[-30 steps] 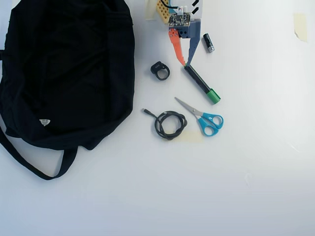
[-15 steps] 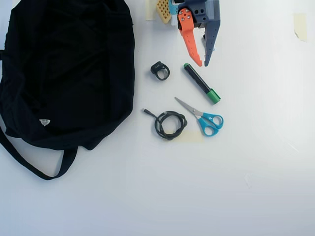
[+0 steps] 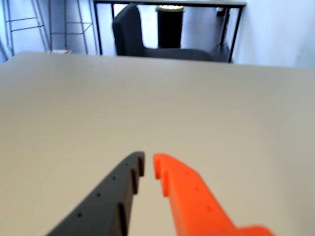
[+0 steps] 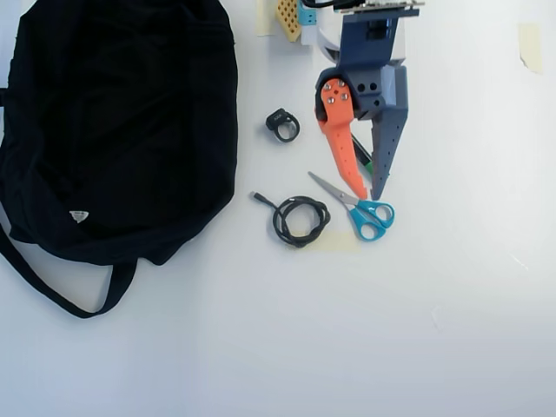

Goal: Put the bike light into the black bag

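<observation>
Black bike light point(image 4: 282, 125) lies between black bag point(image 4: 113, 122) and empty pincer point(image 4: 369, 193).

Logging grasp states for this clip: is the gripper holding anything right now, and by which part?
Nothing is held. The gripper is slightly open and empty above the scissors; the bike light lies apart on the table.

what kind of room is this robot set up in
Probably an office or lab workroom. The wrist view shows a dark upholstered chair at a black-framed desk beyond the pale tabletop, with a black bin beneath. Overhead, teal-handled scissors lie near the tool.
</observation>
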{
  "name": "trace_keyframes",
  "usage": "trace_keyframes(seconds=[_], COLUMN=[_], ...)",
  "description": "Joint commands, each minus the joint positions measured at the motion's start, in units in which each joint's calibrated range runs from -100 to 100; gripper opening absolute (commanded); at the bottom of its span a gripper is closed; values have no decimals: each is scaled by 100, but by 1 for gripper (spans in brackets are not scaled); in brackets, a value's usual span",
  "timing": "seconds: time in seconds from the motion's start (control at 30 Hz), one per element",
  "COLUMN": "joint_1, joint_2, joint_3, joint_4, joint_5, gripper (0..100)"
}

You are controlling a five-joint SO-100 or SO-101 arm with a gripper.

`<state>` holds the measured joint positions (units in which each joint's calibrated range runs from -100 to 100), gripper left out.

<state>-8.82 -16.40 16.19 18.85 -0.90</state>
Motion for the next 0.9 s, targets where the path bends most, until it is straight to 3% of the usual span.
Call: trace_keyframes(seconds=[0.0,0.17,0.87], joint_1=[104,201,672], joint_2=[785,1374,1258], joint_3=[-1332,-1934,-1368], joint_4=[-119,-111,27], joint_5=[-4,43,48], gripper=[2,2,2])
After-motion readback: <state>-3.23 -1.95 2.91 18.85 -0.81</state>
